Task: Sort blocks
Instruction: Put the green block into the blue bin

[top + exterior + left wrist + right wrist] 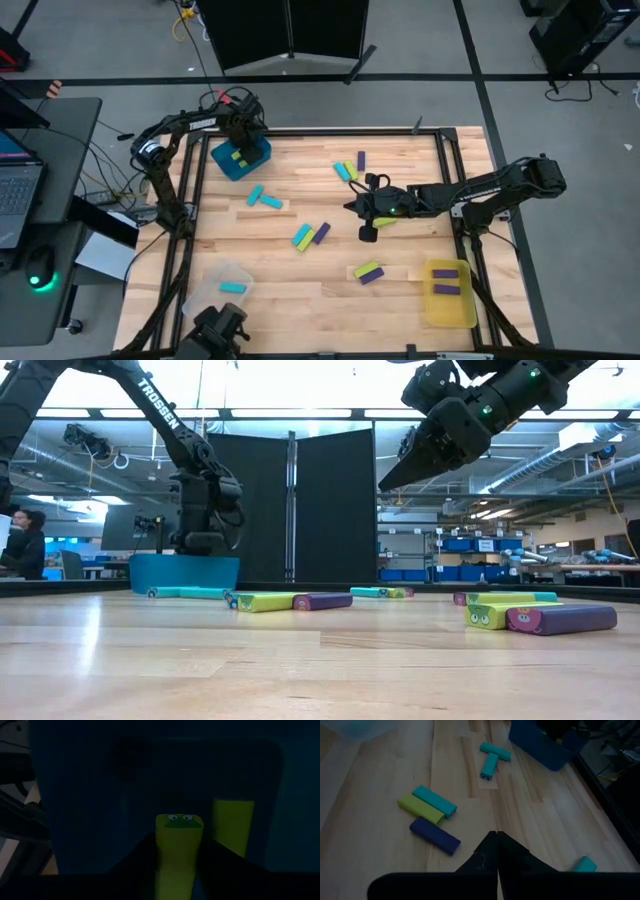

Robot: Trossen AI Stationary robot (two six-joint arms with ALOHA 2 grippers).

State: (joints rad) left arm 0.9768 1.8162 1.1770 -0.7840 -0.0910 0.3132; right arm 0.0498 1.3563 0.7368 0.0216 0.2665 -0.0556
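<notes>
The blocks lie scattered over the wooden worktop [300, 290]: small bars in cyan, lime green and purple, some printed with little cartoon faces on the end. One green block [177, 850], with two eyes and a dark triangle on its end, is gripped in the left tool [177, 870] inside the blue bin [240, 158], beside a second green block [232, 825] already lying there. The arm above that bin carries the word "TROSSEN" in white letters. Out from the blue bin toward the worktop's middle lie two cyan blocks [491, 760] in a T shape, then a cyan, green and purple trio [427, 817]. The right tool [497, 845] hangs above the middle of the worktop, its fingers pressed together and holding nothing, with open wood below it. Farthest from the blue bin, a yellow bin [448, 290] holds two purple blocks, and a clear bin [225, 285] holds one cyan block.
</notes>
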